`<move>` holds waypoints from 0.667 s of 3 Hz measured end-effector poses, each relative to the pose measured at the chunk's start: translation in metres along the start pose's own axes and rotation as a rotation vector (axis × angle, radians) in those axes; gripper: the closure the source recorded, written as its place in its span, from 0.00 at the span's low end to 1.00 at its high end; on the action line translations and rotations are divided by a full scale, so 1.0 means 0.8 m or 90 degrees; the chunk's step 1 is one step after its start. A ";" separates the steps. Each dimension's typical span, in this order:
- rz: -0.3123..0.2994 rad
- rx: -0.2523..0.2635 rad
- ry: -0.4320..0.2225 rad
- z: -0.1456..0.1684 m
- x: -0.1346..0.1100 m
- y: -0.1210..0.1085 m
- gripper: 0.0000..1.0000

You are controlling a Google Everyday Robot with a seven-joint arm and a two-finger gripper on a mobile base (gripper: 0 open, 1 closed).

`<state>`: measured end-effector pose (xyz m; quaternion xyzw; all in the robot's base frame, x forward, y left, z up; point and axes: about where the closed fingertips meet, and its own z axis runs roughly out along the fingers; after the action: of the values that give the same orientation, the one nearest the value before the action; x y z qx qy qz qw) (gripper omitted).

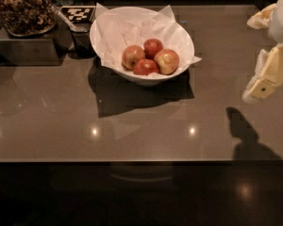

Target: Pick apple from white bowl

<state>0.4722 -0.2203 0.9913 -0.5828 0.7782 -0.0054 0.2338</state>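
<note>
Gripper [266, 81] at right edge, fully open; apple [166, 61] in white bowl [146, 79] touches other apples [145, 67], so grasp may slip.

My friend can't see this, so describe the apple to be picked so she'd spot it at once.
On the brown table sits a wide, paper-lined white bowl, well left of the gripper at the right edge. Among its four apples, take the apple on the right: the largest, pinkish-red with a pale yellow-green patch, unlike the two smaller deep-red ones.
</note>
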 end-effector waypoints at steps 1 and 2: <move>0.008 -0.005 -0.129 0.011 -0.032 -0.058 0.00; 0.021 -0.022 -0.241 0.026 -0.072 -0.108 0.00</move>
<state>0.5704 -0.1904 1.0173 -0.5649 0.7296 0.1218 0.3659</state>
